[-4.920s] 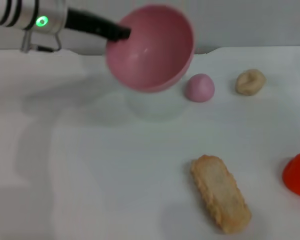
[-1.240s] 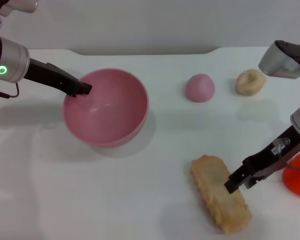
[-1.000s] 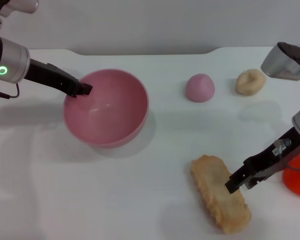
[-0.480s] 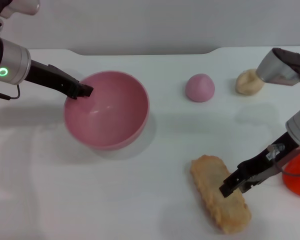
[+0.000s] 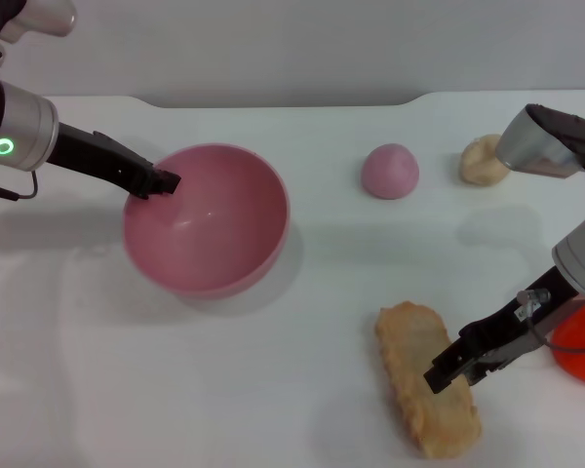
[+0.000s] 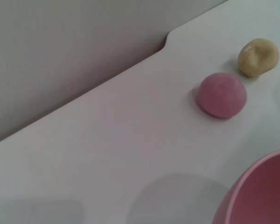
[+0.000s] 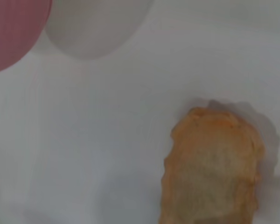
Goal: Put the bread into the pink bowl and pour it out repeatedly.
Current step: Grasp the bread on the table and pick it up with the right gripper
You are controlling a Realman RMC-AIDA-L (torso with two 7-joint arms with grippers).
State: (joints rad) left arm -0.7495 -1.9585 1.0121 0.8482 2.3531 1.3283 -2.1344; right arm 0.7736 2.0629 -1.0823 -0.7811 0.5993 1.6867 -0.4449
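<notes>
My right end effector (image 5: 447, 373) is low over the bread (image 5: 426, 376), its dark tip over the middle of the loaf; from the head view I cannot tell how wide it stands or whether it actually touches. The bread lies flat on the white bench (image 5: 273, 390) at about 5 o'clock from the pink bowl (image 5: 207, 219), well apart from it, plain tan side up. Just at 3 o'clock of the loaf sits a red object (image 5: 580, 341), half hidden by my arm. My left end effector (image 5: 156, 181) grips the bowl's rim at about 10 o'clock, clamped on it, the bowl upright and empty. Toward 3 o'clock from the bowl rest a small pink dome (image 5: 389, 171) and, beyond it, a beige bun (image 5: 484, 159).
</notes>
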